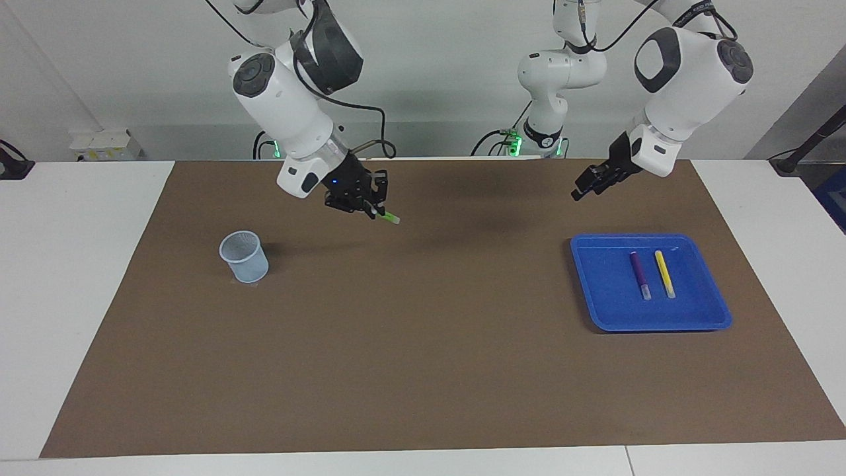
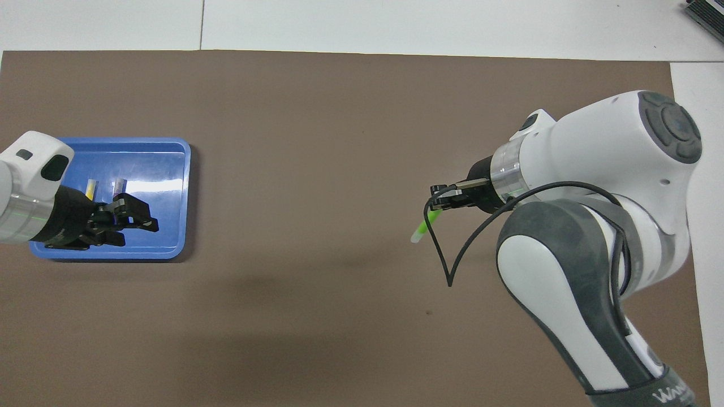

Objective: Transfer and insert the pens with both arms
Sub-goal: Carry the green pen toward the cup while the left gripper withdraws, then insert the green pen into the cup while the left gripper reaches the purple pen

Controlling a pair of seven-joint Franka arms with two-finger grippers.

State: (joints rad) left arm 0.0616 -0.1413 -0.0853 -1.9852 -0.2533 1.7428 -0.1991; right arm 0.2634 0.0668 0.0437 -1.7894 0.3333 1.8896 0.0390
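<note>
Pens first: the green pen [image 1: 388, 215] is up in the air, pinched in the right hand [image 1: 370, 206], which is clamped shut on it. It pokes out sideways and a bit downward from the fingertips, with its pale end pointing toward the middle of the counter [image 1: 423, 370]. That hand hangs over the bare brown mat [image 1: 410, 317], not over the cup [image 1: 244, 256]. The little pale blue mesh cup stands upright on the mat toward the right arm's end of the counter, and nothing shows inside it from the facing view.

The other two, the purple pen [image 1: 640, 274] and the yellow pen [image 1: 664, 272], lie flat in the blue tray [image 1: 595, 291] at the left arm's end. They sit side by side, roughly parallel, close but not touching, whitish caps pointing away from the robots. Purple is the one closer to the middle of the counter.

The left hand [image 1: 581, 192] hovers over the tray, tilted down, holding nothing. In the overhead view its fingers [image 2: 148, 224] stand apart, so it's partly open. From above it covers the near ends of both pens, but the facing view shows it well clear of them.

White counter shows all around the mat.
</note>
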